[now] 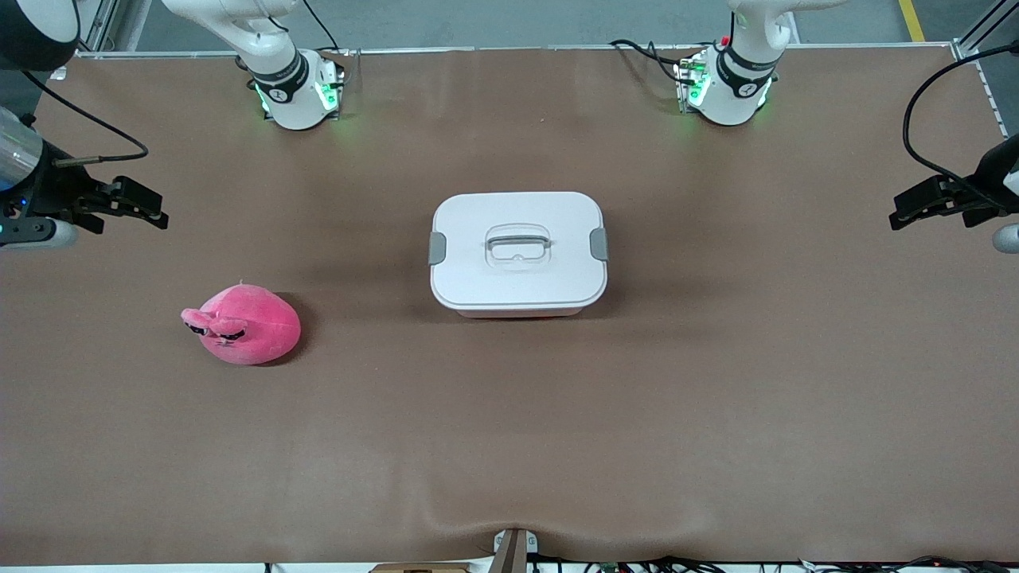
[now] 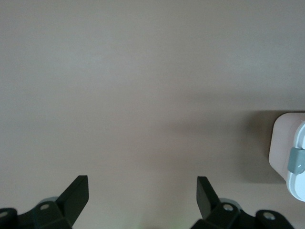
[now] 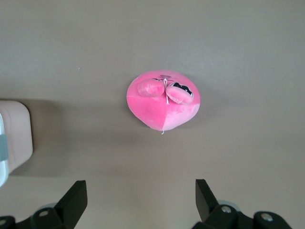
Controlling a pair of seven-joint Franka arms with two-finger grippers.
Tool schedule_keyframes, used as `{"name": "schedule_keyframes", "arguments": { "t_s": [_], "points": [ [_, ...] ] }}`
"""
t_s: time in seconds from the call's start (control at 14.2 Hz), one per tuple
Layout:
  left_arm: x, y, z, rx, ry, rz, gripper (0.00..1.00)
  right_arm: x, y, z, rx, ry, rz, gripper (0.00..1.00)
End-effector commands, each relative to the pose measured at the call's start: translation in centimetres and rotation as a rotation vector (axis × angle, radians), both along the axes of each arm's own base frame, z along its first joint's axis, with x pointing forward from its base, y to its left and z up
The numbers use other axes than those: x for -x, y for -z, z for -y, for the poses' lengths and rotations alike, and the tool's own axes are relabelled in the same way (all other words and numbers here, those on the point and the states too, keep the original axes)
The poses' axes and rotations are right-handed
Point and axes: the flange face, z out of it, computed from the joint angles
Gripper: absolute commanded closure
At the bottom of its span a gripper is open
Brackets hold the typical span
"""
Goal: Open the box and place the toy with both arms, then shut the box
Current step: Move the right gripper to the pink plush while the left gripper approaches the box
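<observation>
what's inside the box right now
Cannot be seen: the white lid covers the box, with both grey side clips in place. The toy lies on the table, outside it, toward the right arm's end.

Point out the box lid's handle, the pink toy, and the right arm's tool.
box lid's handle [image 1: 518,240]: front view, on the grey bar in the lid's recess.
pink toy [image 3: 162,107]: right wrist view, on the middle of its plush body.
right tool [image 3: 139,200]: right wrist view, midway between its open fingertips.

box [image 1: 518,253]: lid on, mid-table | toy [image 1: 243,325]: nearer camera, toward right arm's end | left gripper [image 1: 915,208], right gripper [image 1: 143,208]: open, raised over table ends
</observation>
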Motion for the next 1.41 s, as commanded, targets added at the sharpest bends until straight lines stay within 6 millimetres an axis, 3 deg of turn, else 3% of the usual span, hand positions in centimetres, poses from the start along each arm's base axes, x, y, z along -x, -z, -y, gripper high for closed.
{"name": "schedule_keyframes", "arguments": {
  "t_s": [0.0, 0.28, 0.63, 0.78, 1.13, 1.34],
  "points": [
    [-0.3, -0.6, 1.4, 0.013, -0.026, 0.016, 0.0, -0.7, 1.8, 0.6, 0.005, -0.093, -0.013, 0.0],
    [-0.5, -0.2, 2.3, 0.016, -0.098, 0.01, 0.0, -1.7, 4.0, 0.7, -0.001, -0.173, -0.042, 0.0],
    [-1.5, 2.1, 5.5, 0.008, -0.16, -0.017, 0.0, -2.4, 6.8, 0.5, -0.006, -0.248, -0.045, 0.0],
    [-1.8, 2.7, 6.6, 0.007, -0.174, -0.023, 0.0, -2.5, 7.3, 0.4, -0.006, -0.248, -0.038, 0.0],
    [-1.8, 3.6, 9.1, -0.001, -0.252, -0.038, 0.0, -3.1, 10.7, 0.0, -0.003, -0.309, -0.001, 0.0],
    [-2.0, 4.3, 10.9, -0.004, -0.277, -0.043, 0.0, -3.4, 11.2, 0.0, -0.002, -0.32, 0.007, 0.0]
  ]
}}
